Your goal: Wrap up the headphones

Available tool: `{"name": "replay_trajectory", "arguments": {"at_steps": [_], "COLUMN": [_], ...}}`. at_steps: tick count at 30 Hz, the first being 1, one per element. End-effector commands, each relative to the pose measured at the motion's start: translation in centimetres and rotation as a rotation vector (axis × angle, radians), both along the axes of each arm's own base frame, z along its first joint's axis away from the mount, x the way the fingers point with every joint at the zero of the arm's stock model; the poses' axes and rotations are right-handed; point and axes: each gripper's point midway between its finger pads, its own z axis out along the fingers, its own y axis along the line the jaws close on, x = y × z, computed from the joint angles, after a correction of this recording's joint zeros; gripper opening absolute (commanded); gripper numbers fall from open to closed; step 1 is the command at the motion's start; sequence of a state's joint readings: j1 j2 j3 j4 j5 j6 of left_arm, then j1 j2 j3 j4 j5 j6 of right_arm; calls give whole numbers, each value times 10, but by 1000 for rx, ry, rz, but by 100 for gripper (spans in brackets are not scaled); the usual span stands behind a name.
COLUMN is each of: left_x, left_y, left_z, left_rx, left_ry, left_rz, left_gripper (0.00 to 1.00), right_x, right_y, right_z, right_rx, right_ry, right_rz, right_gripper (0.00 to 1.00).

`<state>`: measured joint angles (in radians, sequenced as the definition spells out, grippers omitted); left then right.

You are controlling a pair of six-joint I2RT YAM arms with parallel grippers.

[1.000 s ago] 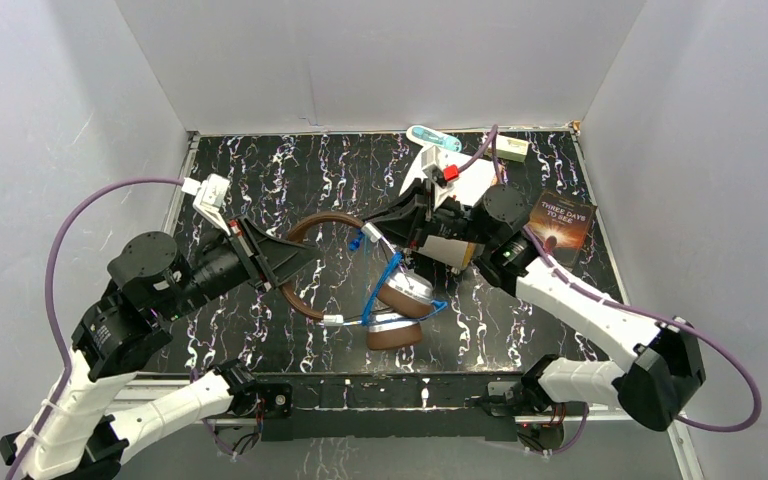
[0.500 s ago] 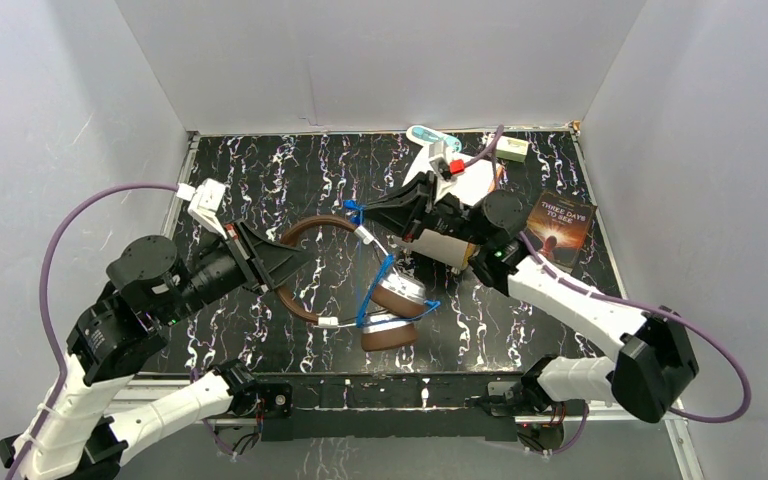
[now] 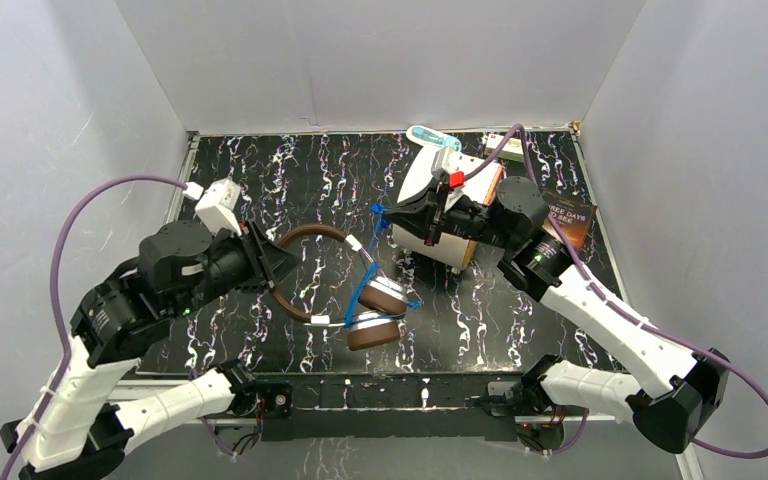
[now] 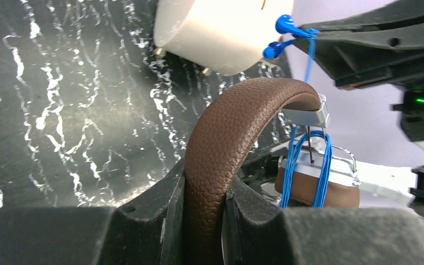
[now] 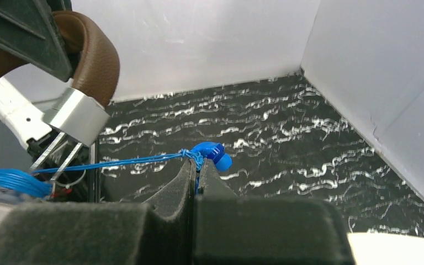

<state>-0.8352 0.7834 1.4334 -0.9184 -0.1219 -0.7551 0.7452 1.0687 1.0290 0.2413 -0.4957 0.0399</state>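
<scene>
The brown headphones [image 3: 328,236] hang above the middle of the black marbled table, ear cups [image 3: 378,312] low. My left gripper [image 3: 278,262] is shut on the padded headband [image 4: 237,118]; the left wrist view shows the band pinched between both fingers. The thin blue cable [image 3: 368,280] is wound round the silver cup backs [image 4: 314,168]. My right gripper [image 3: 384,216] is shut on the cable's end by its blue plug [image 5: 214,153], holding the cable taut above and right of the cups.
A large cream cylinder [image 3: 450,215] stands just behind my right gripper. A book [image 3: 564,220] lies at the right. A light-blue item [image 3: 432,137] and a small cream box [image 3: 505,147] lie at the back edge. White walls enclose the table.
The left gripper has turned the headphones and shifted them slightly left and down. The right gripper has carried the cable end right, drawing the cable tighter over the cups.
</scene>
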Motion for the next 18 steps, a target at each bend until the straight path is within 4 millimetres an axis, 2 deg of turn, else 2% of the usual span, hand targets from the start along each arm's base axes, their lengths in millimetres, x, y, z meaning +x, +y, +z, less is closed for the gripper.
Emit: {"name": "replay_trajectory", "arguments": {"at_steps": [1,4,9,13,18], "left_x": [12,20,37,60,83], "left_y": [11,14,-2,-12,-3], "left_z": [-9,-10,-13,-19,-9], "left_rx": [110,150,223,313,364], "left_ry": [38,26,-18,-72,-182], "left_rz": [81,110,67,59,147], "left_gripper": [0,0,0,0,0], "right_x": [-3,-15,-24,-32,-26], "right_y": [-13,-10,-3,7,6], "right_z": [9,1,-5,-15,-43], "right_rx": [-80,-132,-221,-301,-446], "right_ry": [-21,43,189,411,663], "right_rz": [-21,49,126,201,132], "right_gripper": [0,0,0,0,0]}}
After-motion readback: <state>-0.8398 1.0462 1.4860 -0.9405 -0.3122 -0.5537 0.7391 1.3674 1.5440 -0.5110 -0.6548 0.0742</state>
